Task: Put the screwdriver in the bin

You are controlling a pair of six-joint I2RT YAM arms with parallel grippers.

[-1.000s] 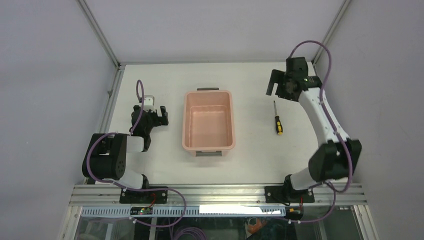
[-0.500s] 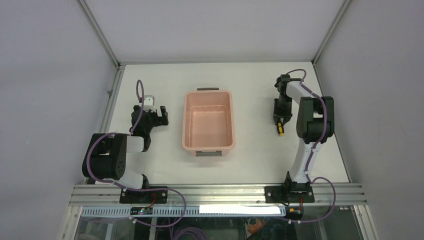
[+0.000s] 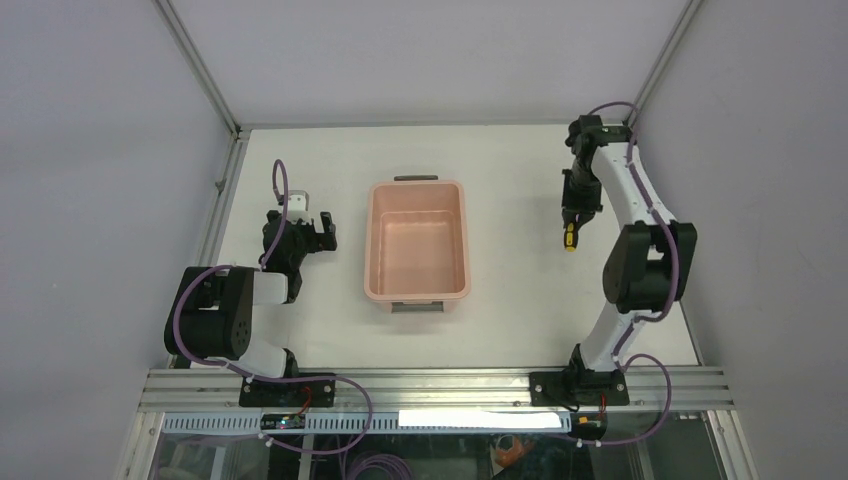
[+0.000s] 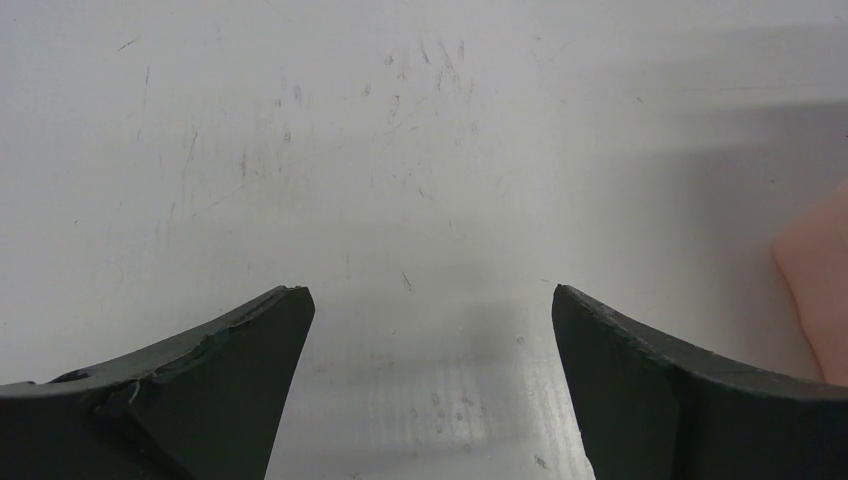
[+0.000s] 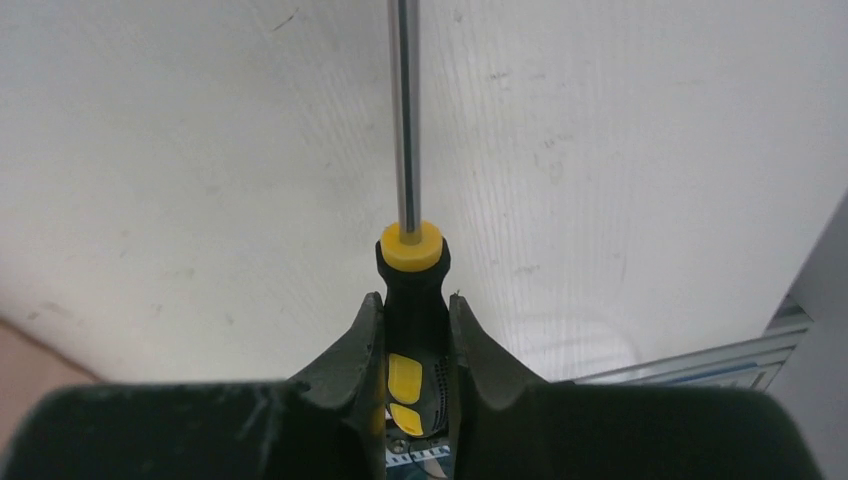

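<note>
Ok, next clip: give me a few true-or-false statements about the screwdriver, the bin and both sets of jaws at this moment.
1. The right jaws are shut on the screwdriver. True.
2. The screwdriver lies inside the bin. False: the bin is empty, and the screwdriver is held off to the bin's right.
3. The left jaws stand open and hold nothing. True.
4. The screwdriver is gripped by its metal shaft. False: the jaws clamp the black-and-yellow handle, and the shaft sticks out past them.
</note>
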